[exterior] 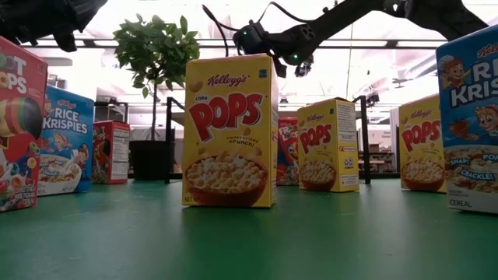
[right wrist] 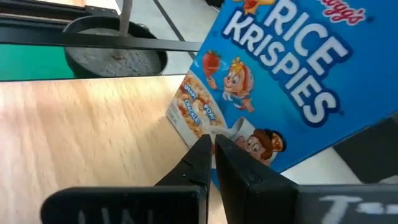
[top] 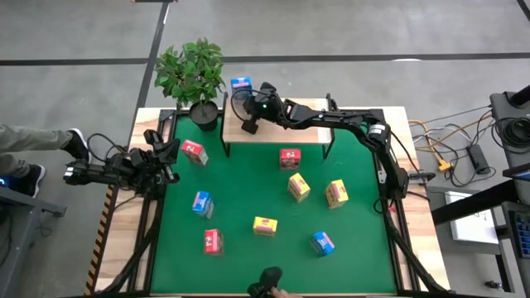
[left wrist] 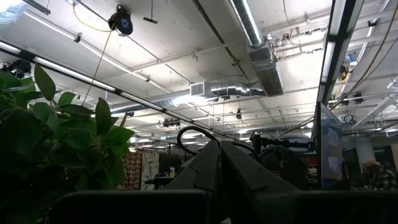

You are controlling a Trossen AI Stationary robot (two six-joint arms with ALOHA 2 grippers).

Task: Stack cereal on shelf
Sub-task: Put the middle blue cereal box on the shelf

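The right end effector (top: 249, 126), fingers together, is hovering over the shelf (top: 310, 132) beside a blue cereal box (top: 241, 84), seemingly nudging it into place.

Blue cereal boxes: three, one on the shelf (top: 277, 132), two on the mat in front of it
Yellow cereal boxes: three, all in front of the shelf
Red cereal boxes: three, all in front of the shelf
Potted plants: one, left of the shelf
Robot arms: two
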